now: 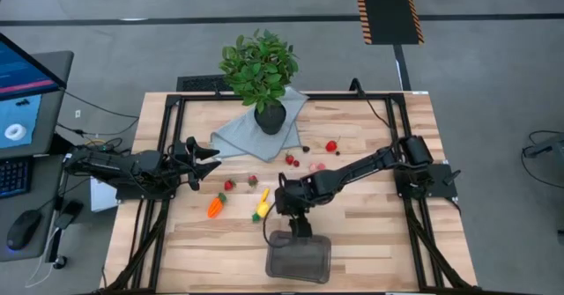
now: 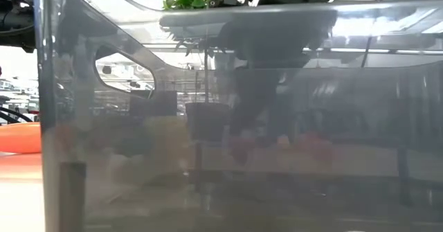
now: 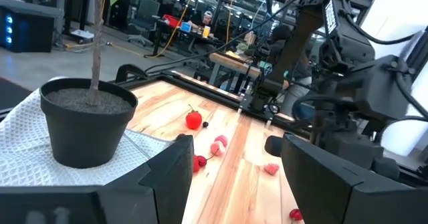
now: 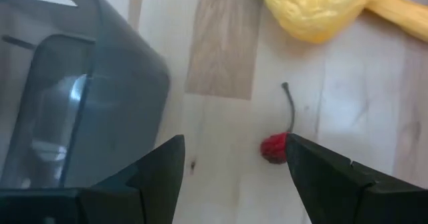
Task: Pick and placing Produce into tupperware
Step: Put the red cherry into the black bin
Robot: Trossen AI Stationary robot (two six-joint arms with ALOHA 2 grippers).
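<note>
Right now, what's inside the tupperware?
From above, the tupperware shows no produce through its clear walls; it looks empty. The right gripper hovers over its far edge, open, and hides that strip. The low view through its wall is too murky to confirm.

Right arm: extends from its base at the table's right side, reaching diagonally across toward the near middle of the table; elbow raised, forearm angled down.
Right wrist: turned downward, so its camera looks at the tabletop.
Right gripper [image 1: 300, 227]: low over the table, pointing down; fingers [image 4: 157, 170] parted, with a clear gap between them and nothing held.
Left arm: lies folded along the table's left edge, close to its base, well apart from the right arm.
Left gripper [image 1: 208, 160]: points level across the table toward the right; fingers [image 3: 174, 167] spread wide, nothing between them.
</note>
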